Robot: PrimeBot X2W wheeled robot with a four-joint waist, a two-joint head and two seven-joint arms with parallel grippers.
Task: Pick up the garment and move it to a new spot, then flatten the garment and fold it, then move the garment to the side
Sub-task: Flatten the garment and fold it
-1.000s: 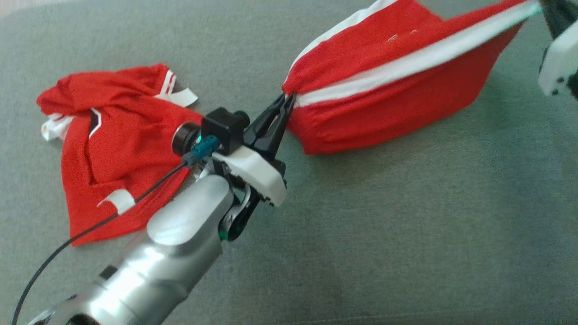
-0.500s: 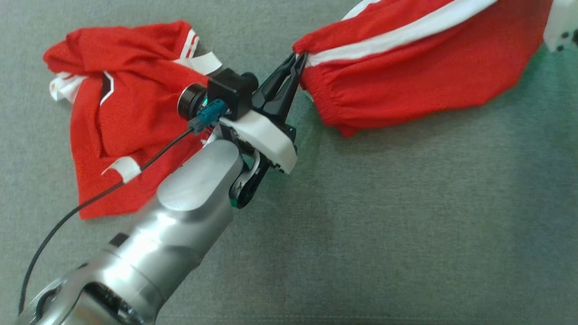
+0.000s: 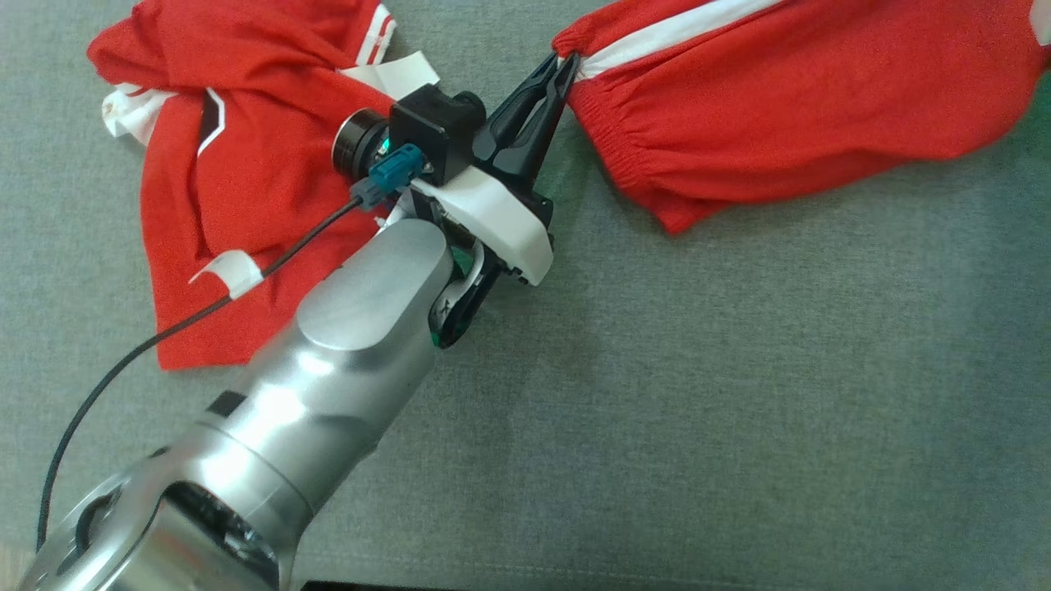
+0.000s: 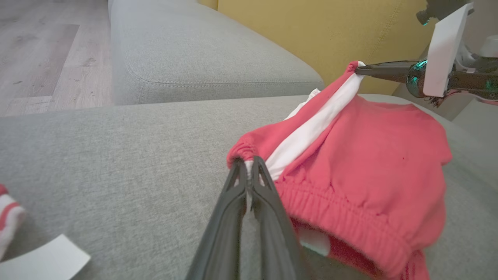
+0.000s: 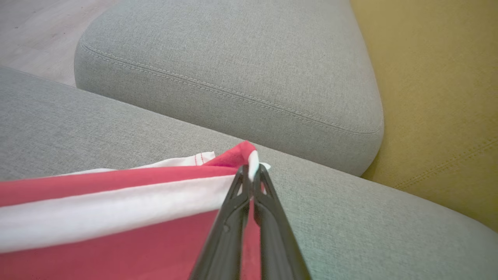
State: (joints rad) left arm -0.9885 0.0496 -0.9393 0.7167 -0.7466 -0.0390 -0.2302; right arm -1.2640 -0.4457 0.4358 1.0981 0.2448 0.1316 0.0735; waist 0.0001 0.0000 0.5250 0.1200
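The garment [image 3: 788, 98] is a pair of red shorts with a white side stripe and an elastic waistband, stretched above the grey sofa cushion [image 3: 739, 410]. My left gripper [image 3: 565, 64] is shut on the waistband corner, seen up close in the left wrist view [image 4: 246, 160]. My right gripper [image 5: 253, 168] is shut on the opposite striped corner of the garment [image 5: 116, 217]. The left wrist view also shows the right gripper [image 4: 360, 70] pinching that far corner, with the garment [image 4: 373, 155] hanging between the two.
A second red and white garment [image 3: 213, 164] lies crumpled on the cushion to the left, under my left arm. Another grey cushion [image 5: 233, 70] and a yellow sofa back [image 5: 435, 97] stand beyond. Wooden floor [image 4: 39, 46] lies past the cushion edge.
The head view has shifted, so everything sits higher in the picture. The shorts hang more spread between the two grippers, waistband now facing the camera. Both grips are unchanged.
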